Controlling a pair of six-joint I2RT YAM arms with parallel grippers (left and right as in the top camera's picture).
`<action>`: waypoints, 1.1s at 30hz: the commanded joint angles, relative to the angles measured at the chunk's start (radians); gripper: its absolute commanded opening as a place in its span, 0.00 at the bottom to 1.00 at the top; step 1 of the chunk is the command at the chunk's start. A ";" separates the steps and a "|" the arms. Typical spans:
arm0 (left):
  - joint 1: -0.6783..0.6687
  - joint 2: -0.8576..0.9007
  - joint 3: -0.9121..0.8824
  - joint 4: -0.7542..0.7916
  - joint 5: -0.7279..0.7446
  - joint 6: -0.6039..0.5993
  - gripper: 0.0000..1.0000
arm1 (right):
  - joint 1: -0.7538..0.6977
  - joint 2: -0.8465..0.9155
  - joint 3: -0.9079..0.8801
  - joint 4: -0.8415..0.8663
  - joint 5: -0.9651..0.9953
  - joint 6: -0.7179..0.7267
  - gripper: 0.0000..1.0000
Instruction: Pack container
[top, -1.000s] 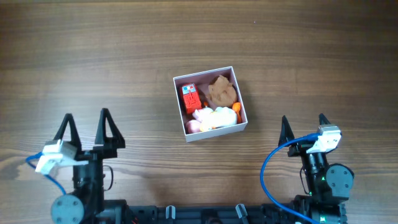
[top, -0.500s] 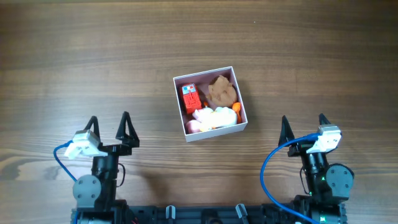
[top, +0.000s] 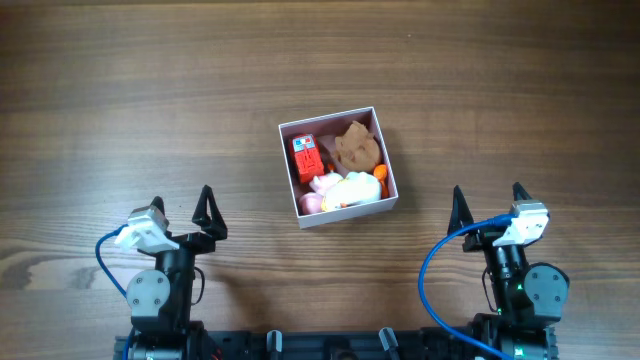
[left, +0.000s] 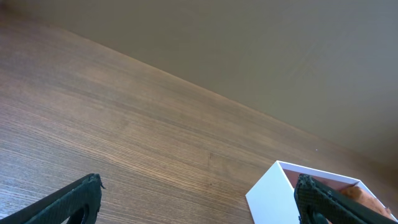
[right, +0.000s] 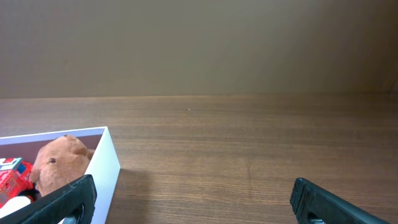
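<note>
The container (top: 289, 170), a small white box with a pink inside, stands at the table's middle. It holds a red toy (top: 307, 155), a brown plush (top: 356, 146), a white and yellow toy (top: 352, 190) and an orange piece (top: 381, 175). My left gripper (top: 181, 207) is open and empty, near the front left, well left of the box. My right gripper (top: 486, 203) is open and empty, at the front right. The box's corner shows in the left wrist view (left: 273, 193). The right wrist view shows its wall (right: 107, 168) and the brown plush (right: 59, 160).
Bare wooden table (top: 150, 90) lies all round the box. No other loose objects show. The arm bases sit at the front edge.
My left arm has drawn in towards its base and turned a little right; its fingers stay open. The right arm and the box's contents have not moved.
</note>
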 joint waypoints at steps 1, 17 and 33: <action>-0.005 -0.011 -0.010 0.006 -0.016 0.015 1.00 | 0.005 -0.007 -0.004 0.005 -0.012 -0.006 1.00; -0.005 -0.011 -0.010 0.005 -0.016 0.015 1.00 | 0.005 -0.007 -0.004 0.005 -0.012 -0.006 1.00; -0.005 -0.011 -0.010 0.005 -0.016 0.015 1.00 | 0.005 -0.007 -0.004 0.005 -0.012 -0.006 1.00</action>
